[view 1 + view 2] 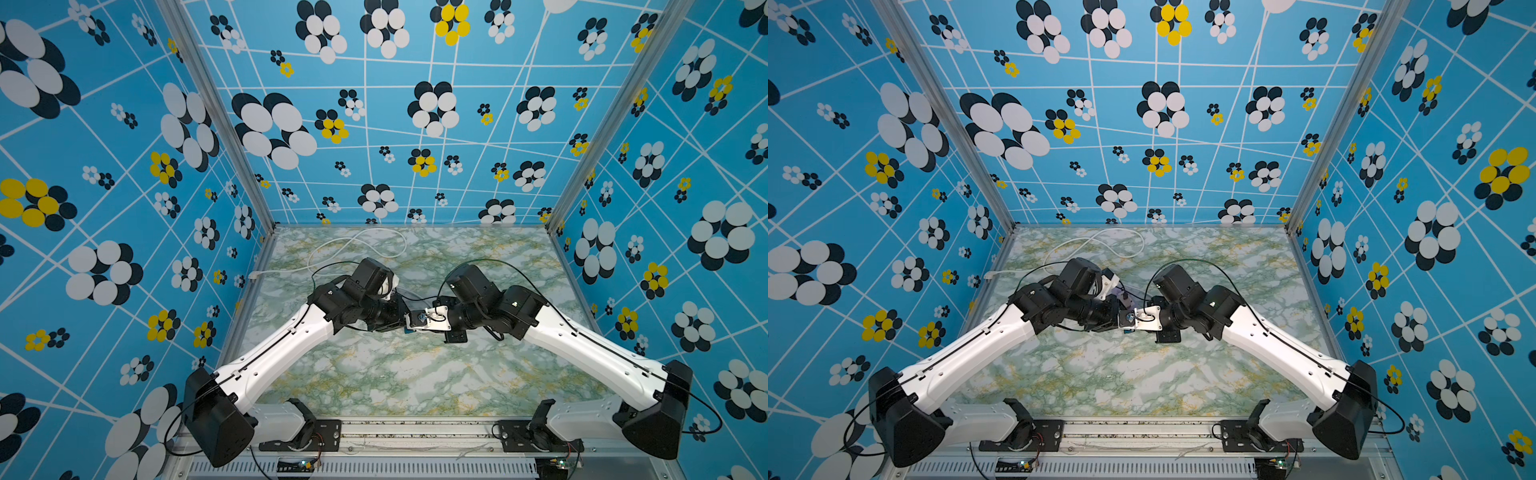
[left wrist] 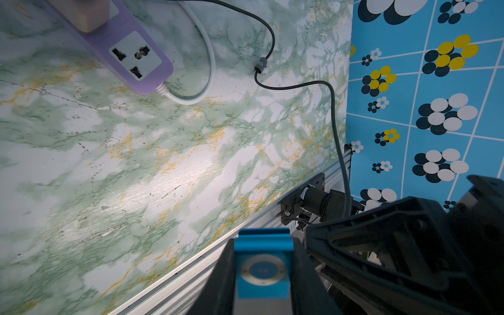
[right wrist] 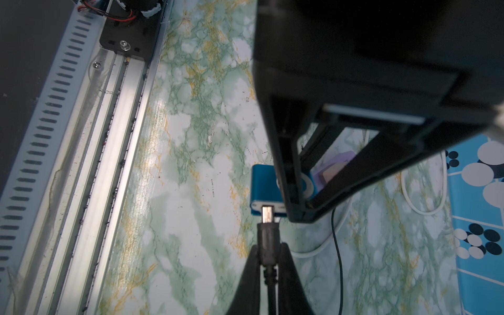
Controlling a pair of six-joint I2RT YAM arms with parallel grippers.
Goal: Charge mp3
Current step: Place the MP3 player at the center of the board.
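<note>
The mp3 (image 2: 263,270) is clamped between the jaws of the left gripper (image 2: 263,240), with its pale-ringed face showing, and is held above the marble table (image 2: 136,177). The right gripper (image 3: 268,251) is closed on a black plug (image 3: 268,234). The plug's metal tip meets the player's end face, but how far in it sits cannot be told. In both top views the grippers meet just below frame centre. Farther out, the black cable (image 2: 335,122) trails past a lilac power strip (image 2: 131,54) carrying a pinkish charger (image 2: 87,13).

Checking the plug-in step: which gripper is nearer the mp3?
Left. The left gripper clamps the mp3 by its sides; the right gripper stands just off it, holding the plug against its end.
</note>
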